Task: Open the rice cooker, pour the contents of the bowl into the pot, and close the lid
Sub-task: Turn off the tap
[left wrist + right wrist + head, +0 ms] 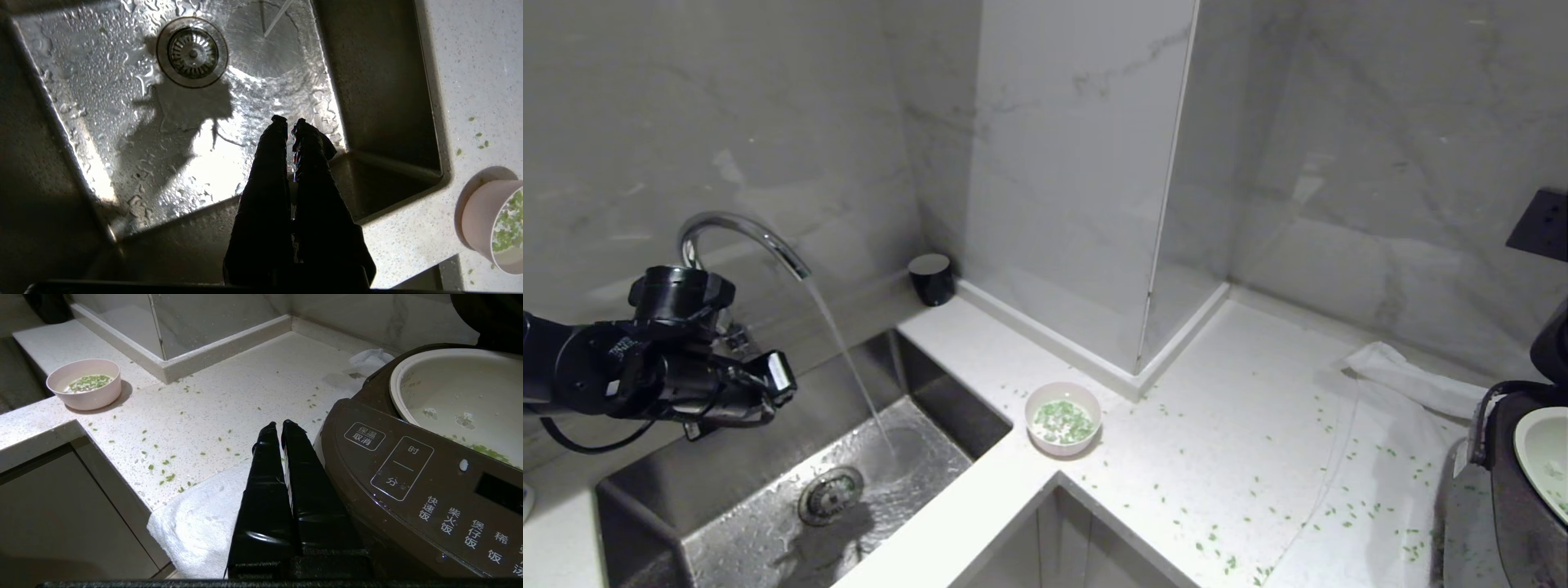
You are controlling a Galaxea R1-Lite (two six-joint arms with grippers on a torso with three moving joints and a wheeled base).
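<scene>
Bowl [1063, 418] (light, rigid, likely wet and slippery): best pinched at its rim; left gripper [291, 122] closed, empty, over sink [380, 102].

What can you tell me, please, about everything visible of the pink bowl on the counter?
The bowl is small and round, pale pink outside and white inside, matte like plastic. It stands upright on the white speckled counter, near the corner by the sink. It holds chopped green bits in a little water. More green bits lie scattered on the counter around it. Nothing else touches it.
</scene>
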